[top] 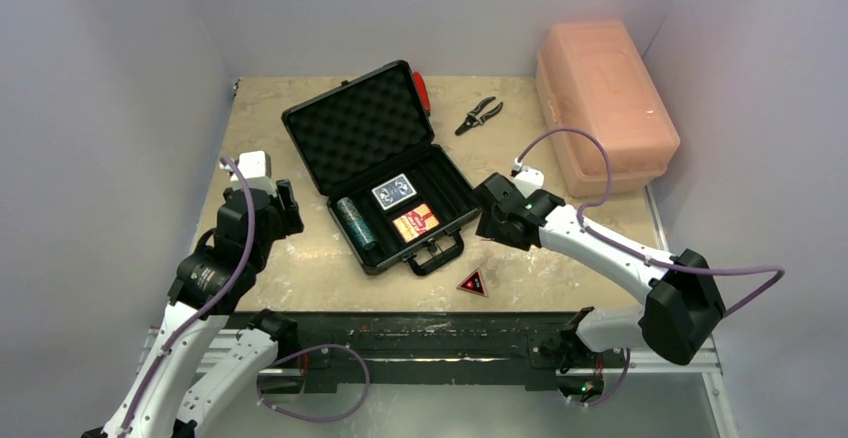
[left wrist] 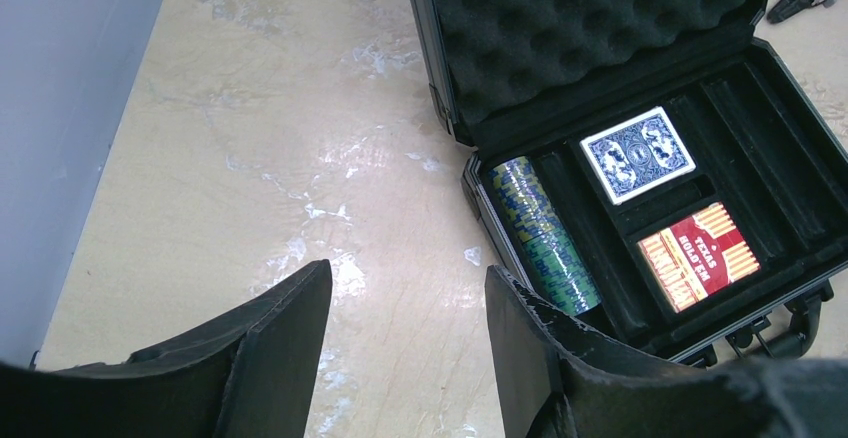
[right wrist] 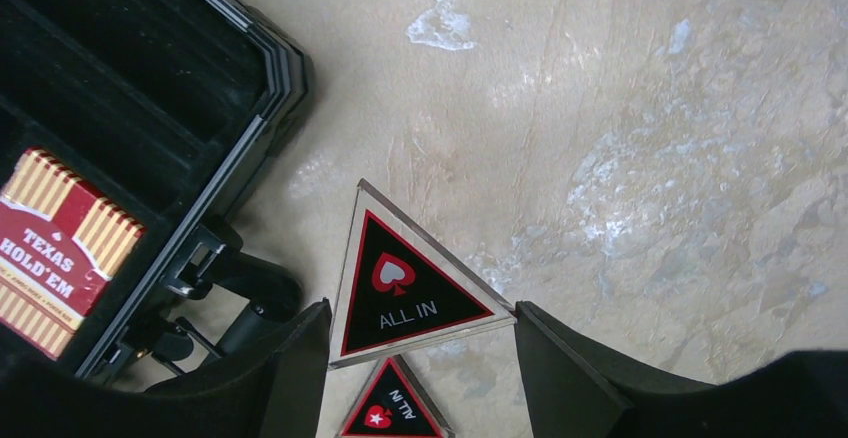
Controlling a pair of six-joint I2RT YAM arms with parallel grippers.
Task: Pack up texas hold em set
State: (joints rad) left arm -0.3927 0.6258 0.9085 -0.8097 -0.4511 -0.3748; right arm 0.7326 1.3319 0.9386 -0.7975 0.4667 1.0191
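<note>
While the right pincer (right wrist: 420,310) pinches a flat black-and-red ALL IN triangle (right wrist: 410,293) by its edges, the step in hand looks to be carrying it into the open black case (top: 360,128). The case sits mid-desk with its foam-lined lid tipped back to the far left. The right pincer hangs just right of the case's near right corner, beside the handle (right wrist: 240,293).

In the tray, a teal chip roll (left wrist: 540,238) fills the leftmost slot. A blue deck (left wrist: 637,154) lies in the far middle pocket and a red deck (left wrist: 700,255) in the near one. The long slots (left wrist: 775,148) on the right are bare. A second triangle (top: 472,283) lies flat on the desk (top: 330,278), just near of the handle and outside the case. The left pincer (left wrist: 408,273) is spread with nothing in it, over bare desk left of the case.

To do this well, the held piece should probably pass above the case wall and handle, travel left, and come low over the tray before the fingers part. A thin, rigid plaque gripped only at its edges could pivot or skid if dropped from height. Whether the tray has a recess shaped for it cannot be told, and the bare slots look narrow, so it may have to lie flat on top. The left arm is best kept out of the way.
</note>
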